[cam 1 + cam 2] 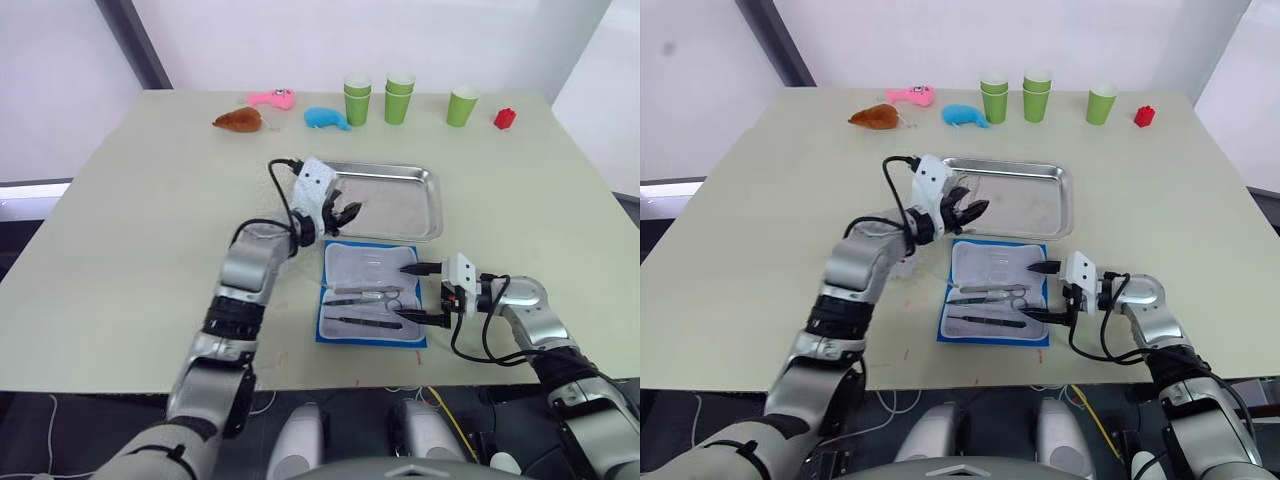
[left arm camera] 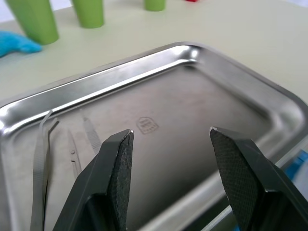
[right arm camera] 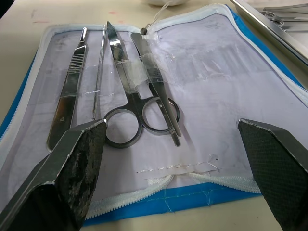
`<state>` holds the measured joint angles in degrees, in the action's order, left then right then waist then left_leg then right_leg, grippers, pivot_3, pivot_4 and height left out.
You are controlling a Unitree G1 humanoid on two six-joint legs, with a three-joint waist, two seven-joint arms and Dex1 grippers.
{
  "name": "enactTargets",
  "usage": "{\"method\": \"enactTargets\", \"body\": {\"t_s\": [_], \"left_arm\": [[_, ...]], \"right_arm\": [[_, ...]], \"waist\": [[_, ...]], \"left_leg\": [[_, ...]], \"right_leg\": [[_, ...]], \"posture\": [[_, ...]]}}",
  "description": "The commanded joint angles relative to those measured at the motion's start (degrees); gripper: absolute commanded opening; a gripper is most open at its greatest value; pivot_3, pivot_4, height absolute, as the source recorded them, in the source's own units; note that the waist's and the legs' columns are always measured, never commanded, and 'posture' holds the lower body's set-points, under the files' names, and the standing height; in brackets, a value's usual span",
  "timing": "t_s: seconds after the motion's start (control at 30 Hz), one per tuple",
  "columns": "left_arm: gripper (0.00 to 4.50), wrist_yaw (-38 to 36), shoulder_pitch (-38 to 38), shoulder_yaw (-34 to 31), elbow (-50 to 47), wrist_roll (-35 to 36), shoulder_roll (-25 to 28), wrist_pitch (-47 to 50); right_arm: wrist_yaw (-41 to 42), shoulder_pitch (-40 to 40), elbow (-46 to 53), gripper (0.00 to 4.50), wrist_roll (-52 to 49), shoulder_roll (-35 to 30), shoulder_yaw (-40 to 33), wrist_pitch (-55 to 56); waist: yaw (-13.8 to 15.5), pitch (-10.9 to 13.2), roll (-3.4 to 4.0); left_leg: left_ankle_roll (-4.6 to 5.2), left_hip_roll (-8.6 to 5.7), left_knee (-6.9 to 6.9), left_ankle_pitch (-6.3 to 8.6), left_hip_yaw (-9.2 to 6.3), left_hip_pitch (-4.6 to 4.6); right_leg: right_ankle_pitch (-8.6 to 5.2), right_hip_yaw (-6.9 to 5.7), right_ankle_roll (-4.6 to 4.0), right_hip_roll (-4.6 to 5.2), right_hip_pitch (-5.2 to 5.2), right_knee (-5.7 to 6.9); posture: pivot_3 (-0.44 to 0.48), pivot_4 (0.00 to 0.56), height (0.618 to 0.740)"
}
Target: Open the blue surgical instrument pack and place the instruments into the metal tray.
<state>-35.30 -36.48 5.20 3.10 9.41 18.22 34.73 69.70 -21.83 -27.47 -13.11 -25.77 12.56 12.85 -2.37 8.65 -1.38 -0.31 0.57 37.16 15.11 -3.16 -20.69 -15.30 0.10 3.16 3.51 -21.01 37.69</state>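
Note:
The blue surgical instrument pack (image 1: 372,264) lies open on the table, pale lining up, just in front of the metal tray (image 1: 405,205). Scissors (image 3: 126,82), a scalpel handle (image 3: 70,91), forceps (image 3: 155,89) and a thin probe lie strapped in its near half. Slim tweezers (image 2: 43,163) rest in the tray's left end. My left gripper (image 1: 345,213) hovers open over that end of the tray, holding nothing. My right gripper (image 1: 405,294) stands open at the pack's right edge, fingers pointing across the lining toward the instruments.
Along the far edge stand two green cup stacks (image 1: 400,97), a single green cup, a red block (image 1: 505,118), a blue whale toy (image 1: 326,119), a pink toy (image 1: 270,97) and a brown toy (image 1: 238,120). The pack lies close to the table's front edge.

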Motion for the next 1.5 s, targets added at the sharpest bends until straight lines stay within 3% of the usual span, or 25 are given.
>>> {"method": "enactTargets", "body": {"t_s": [0.03, 0.33, 0.5, 0.6, 0.7, 0.77, 0.9, 1.13, 1.33, 1.5], "left_arm": [[2.67, -8.8, 2.2, -0.9, -6.3, 4.0, 5.0, -3.9], [2.67, -28.8, 9.0, -6.4, -1.8, 10.6, 19.3, -15.5], [2.67, -48.5, 11.4, -7.5, 2.3, 14.4, 28.4, -24.3], [2.67, -55.0, 10.9, -6.7, 5.2, 16.3, 31.7, -28.4], [3.56, -57.2, 10.6, -1.8, 7.5, 20.2, 38.3, -33.7], [4.48, -57.2, 9.9, 1.2, 8.5, 23.1, 41.4, -35.8], [4.48, -57.2, 8.8, 5.8, 9.0, 27.5, 45.3, -38.2], [4.48, -57.2, 6.0, 9.5, 11.6, 28.7, 45.6, -41.8], [4.48, -57.2, 4.0, 10.2, 12.7, 25.9, 40.6, -39.6], [4.48, -56.2, 1.8, 10.0, 15.0, 19.6, 33.3, -40.5]], "right_arm": [[-0.2, 4.1, -4.6, 4.5, 6.0, 0.3, 4.7, -2.3], [-0.3, 4.7, -4.3, 4.5, 6.1, 0.5, 4.8, -2.4], [-0.6, 5.2, -3.9, 4.5, 6.0, 0.8, 4.9, -2.5], [-0.7, 5.4, -3.8, 4.5, 6.1, 0.9, 4.9, -2.4], [-0.6, 5.3, -3.8, 4.5, 6.1, 0.9, 4.9, -2.5], [-0.5, 5.2, -3.9, 4.5, 6.1, 0.9, 4.8, -2.4], [-0.5, 5.1, -4.0, 4.5, 6.2, 0.8, 4.7, -2.3], [-0.5, 5.2, -4.0, 4.5, 6.1, 0.8, 4.6, -2.4], [-0.4, 4.7, -4.3, 4.5, 6.2, 1.0, 4.7, -2.6], [-0.4, 4.6, -4.2, 4.5, 6.2, 0.9, 4.6, -2.6]], "waist": [[0.0, 0.0, 0.0], [0.0, 0.0, -0.01], [0.0, 0.0, -0.1], [0.1, -0.1, -0.16], [0.1, 0.0, -0.19], [0.2, 0.0, -0.19], [0.3, 0.0, -0.17], [0.3, 0.0, -0.18], [0.4, 0.0, -0.18], [0.4, 0.0, -0.21]], "left_leg": [[0.0, 0.02, -0.01, 0.0, -0.01, 0.01], [0.03, 0.11, -0.07, 0.01, -0.1, 0.0], [0.03, 0.16, -0.26, 0.01, -0.08, -0.01], [0.03, 0.19, -0.37, 0.01, -0.16, -0.02], [0.04, 0.4, -0.39, 0.01, -0.13, -0.01], [0.04, 0.61, -0.45, 0.01, -0.15, -0.01], [0.04, 0.69, -0.47, 0.01, -0.14, 0.0], [0.04, 0.68, -0.48, 0.01, -0.1, -0.01], [0.04, 0.71, -0.48, 0.01, -0.04, 0.0], [0.05, 0.72, -0.46, 0.01, 0.21, -0.01]], "right_leg": [[0.0, -0.01, -0.01, -0.02, 0.0, 0.0], [-0.04, -0.08, -0.11, -0.06, -0.01, -0.06], [-0.25, -0.1, -0.53, -0.06, -0.1, -0.08], [-0.34, -0.21, -0.93, -0.07, -0.13, -0.08], [-0.35, -0.19, -0.94, -0.12, -0.14, -0.08], [-0.35, -0.19, -0.95, -0.24, -0.15, -0.11], [-0.36, -0.21, -0.95, -0.34, -0.15, -0.12], [-0.36, -0.25, -0.91, -0.56, -0.18, -0.11], [-0.34, -0.25, -0.85, -0.64, -0.18, -0.09], [-0.28, -0.25, -0.76, -0.69, -0.19, -0.06]], "posture": [[0.0, 0.15, 0.739], [0.0, 0.15, 0.739], [0.0, 0.15, 0.739], [0.0, 0.15, 0.739], [0.0, 0.15, 0.739], [0.0, 0.15, 0.739], [0.0, 0.15, 0.739], [0.0, 0.15, 0.739], [0.0, 0.15, 0.739], [0.0, 0.15, 0.739]]}}
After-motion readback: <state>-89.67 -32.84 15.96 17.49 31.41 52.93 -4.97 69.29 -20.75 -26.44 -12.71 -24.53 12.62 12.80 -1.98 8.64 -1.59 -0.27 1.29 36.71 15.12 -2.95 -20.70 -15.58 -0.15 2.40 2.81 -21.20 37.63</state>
